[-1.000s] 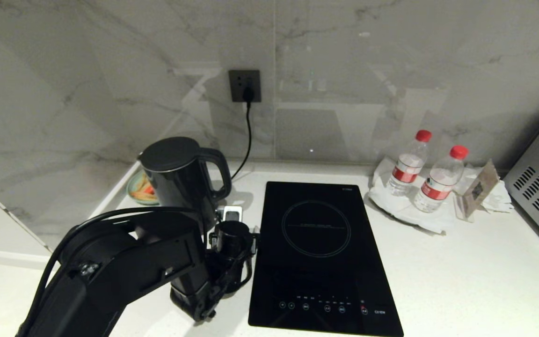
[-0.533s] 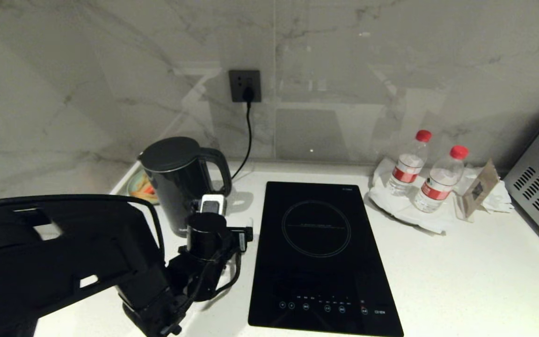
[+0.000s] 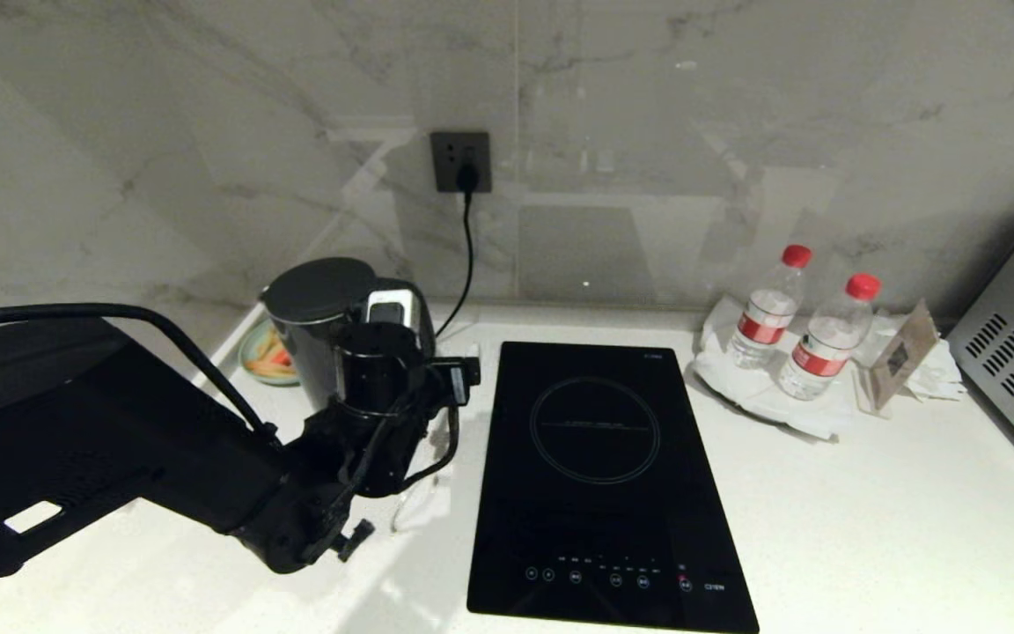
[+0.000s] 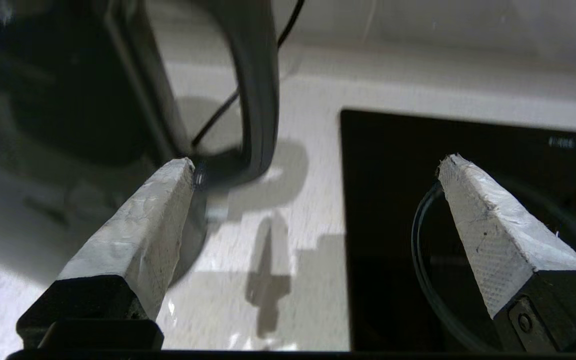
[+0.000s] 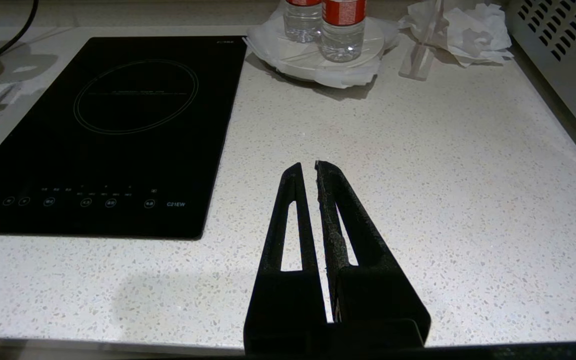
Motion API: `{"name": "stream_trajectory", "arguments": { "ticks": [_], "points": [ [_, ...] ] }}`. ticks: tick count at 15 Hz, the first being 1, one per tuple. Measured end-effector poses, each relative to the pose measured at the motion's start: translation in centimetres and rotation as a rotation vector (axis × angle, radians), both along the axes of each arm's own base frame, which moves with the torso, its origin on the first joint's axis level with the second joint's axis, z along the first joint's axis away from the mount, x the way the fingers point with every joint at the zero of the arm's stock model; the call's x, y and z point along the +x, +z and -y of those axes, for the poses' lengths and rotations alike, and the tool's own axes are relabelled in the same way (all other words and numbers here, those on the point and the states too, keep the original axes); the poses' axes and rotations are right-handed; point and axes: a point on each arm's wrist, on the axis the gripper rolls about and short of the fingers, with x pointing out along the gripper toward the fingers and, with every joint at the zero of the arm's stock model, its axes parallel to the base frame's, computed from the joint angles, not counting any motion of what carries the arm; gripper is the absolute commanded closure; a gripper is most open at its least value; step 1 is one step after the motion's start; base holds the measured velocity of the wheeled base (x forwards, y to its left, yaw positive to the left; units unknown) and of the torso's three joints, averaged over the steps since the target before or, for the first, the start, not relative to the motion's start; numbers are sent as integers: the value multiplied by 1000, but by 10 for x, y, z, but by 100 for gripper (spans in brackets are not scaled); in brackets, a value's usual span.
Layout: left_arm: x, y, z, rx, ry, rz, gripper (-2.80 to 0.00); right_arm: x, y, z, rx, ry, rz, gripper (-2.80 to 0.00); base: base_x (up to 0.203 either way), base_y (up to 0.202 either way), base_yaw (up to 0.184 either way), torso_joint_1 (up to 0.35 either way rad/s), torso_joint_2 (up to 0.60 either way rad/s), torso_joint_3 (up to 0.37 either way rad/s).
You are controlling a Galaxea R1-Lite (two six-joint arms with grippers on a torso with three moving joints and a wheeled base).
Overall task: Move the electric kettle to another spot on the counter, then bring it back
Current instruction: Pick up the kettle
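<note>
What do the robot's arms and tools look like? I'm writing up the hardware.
The left arm is bulky black casing with a loose black cable. The left tool has two pale, textured wedge fingers on black mounts. The right tool has two slim black slotted fingers.

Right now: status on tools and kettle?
Left tool open beside the kettle handle, nothing held. Right tool shut, parked over counter. Electric kettle upright. Path unobstructed.
</note>
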Motion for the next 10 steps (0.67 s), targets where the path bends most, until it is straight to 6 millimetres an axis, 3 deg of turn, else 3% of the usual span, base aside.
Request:
{"name": "stream_trajectory", "arguments": {
  "ticks": [5, 10],
  "points": [
    [32, 7, -5, -8, 56, 15, -280, 0, 0, 0, -1, 0, -1, 0, 0, 0, 0, 0, 0, 0],
    [51, 12, 2, -6, 62, 13, -280, 0, 0, 0, 0, 0, -1, 0, 0, 0, 0, 0, 0, 0]
  ]
}}
